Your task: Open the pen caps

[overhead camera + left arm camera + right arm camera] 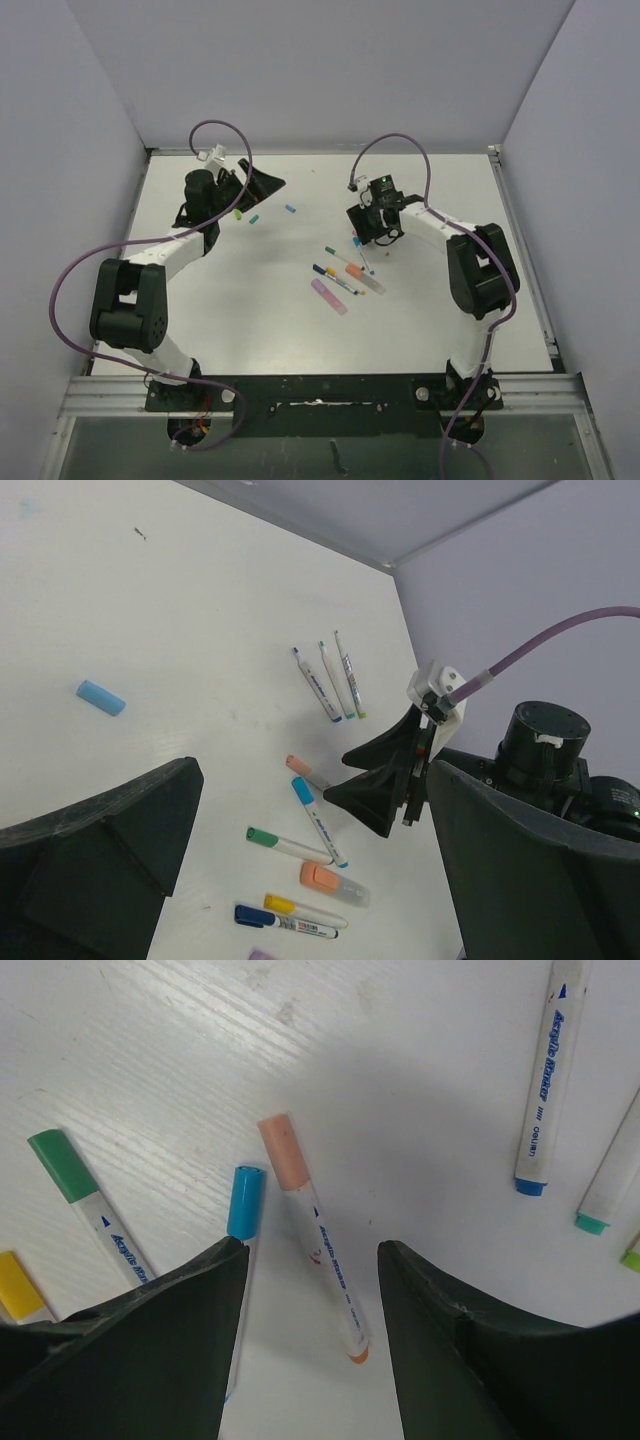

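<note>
My right gripper [312,1255] is open low over the table, its jaws straddling a peach-capped pen [325,1260] without touching it. That pen's peach cap [282,1152] points away from me. A blue-capped pen [245,1200] lies just outside the left finger, with a green-capped pen [62,1165] further left. Three loose pen caps, green [238,213], teal [254,219] and blue [290,209], lie near my left gripper [245,195]. That gripper is wide open, empty and raised over the back left. The blue cap [101,697] also shows in the left wrist view.
Three uncapped pens [330,675] lie side by side beyond the right gripper [390,780]. An orange highlighter [335,882], a yellow-capped pen [300,908] and a dark-blue-capped pen [285,920] lie nearer. A pink highlighter [328,296] rests mid-table. Walls enclose three sides.
</note>
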Motion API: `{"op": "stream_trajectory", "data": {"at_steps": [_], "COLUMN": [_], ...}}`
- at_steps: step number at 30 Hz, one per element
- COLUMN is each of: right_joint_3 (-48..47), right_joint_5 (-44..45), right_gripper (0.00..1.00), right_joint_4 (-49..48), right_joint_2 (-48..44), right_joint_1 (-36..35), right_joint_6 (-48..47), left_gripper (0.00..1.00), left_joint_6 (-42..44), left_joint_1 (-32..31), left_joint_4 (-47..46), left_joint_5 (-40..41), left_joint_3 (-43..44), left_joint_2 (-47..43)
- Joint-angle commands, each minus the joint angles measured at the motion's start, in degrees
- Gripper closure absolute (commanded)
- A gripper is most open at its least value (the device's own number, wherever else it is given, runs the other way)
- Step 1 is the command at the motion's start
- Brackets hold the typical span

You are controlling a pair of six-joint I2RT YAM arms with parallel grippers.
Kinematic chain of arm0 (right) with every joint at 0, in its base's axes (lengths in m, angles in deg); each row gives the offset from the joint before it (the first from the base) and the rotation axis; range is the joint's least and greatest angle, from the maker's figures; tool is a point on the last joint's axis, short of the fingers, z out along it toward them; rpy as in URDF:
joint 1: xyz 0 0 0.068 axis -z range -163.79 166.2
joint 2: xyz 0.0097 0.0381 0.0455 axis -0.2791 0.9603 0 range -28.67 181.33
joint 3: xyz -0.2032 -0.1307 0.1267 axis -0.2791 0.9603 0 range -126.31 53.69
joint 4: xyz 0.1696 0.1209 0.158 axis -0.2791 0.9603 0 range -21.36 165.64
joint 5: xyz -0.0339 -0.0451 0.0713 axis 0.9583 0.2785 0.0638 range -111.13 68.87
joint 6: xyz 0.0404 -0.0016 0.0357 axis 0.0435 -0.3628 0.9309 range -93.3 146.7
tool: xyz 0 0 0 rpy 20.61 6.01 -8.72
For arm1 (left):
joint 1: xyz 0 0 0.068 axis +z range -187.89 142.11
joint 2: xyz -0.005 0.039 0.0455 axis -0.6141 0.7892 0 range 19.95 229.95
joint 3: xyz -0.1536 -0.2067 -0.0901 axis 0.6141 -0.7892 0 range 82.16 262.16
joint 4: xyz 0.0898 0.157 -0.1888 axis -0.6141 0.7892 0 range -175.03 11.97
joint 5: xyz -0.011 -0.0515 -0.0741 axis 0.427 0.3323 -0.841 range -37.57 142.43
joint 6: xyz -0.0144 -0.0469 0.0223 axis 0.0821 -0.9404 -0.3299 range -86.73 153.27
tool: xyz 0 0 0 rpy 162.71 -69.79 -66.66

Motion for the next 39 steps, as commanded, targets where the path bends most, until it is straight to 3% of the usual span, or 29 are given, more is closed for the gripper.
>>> {"op": "stream_trajectory", "data": {"at_steps": [1,20,25,32,39], "right_joint_3": [-0.43,-0.66,-0.82,-2.49,-2.2], "right_joint_5": [0.68,0.77,0.59,0.68,0.13], "right_gripper": [0.45,0.51,0.64,0.98,1.0], "right_joint_4": [-0.61,-0.2,0.51,1.55,-4.58], "right_joint_2": [1.03,5.14,5.77,6.07,-0.85], "right_joint_1": [0.34,0.7,0.74,0.96,0.44], "right_joint_6": [0.48,1.0,0.97,0.52,-0.46], "left_gripper": [0.02,0.02,0.02,0.02,0.02], "left_joint_6": [-0.21,-0.8,-0.99,-0.74,-1.47], "left_joint_1": [0.53,0.87,0.92,0.73,-4.97], "left_joint_4": [-3.66,-4.44,-4.46,-3.08,-1.91], "left_joint_5": [-1.19,-1.28,-1.28,-1.21,1.49], "left_joint_3": [0.53,-1.05,-1.23,-0.49,-0.13], "left_joint_2": [-2.09,-2.09,-2.09,-1.88,-0.39]}}
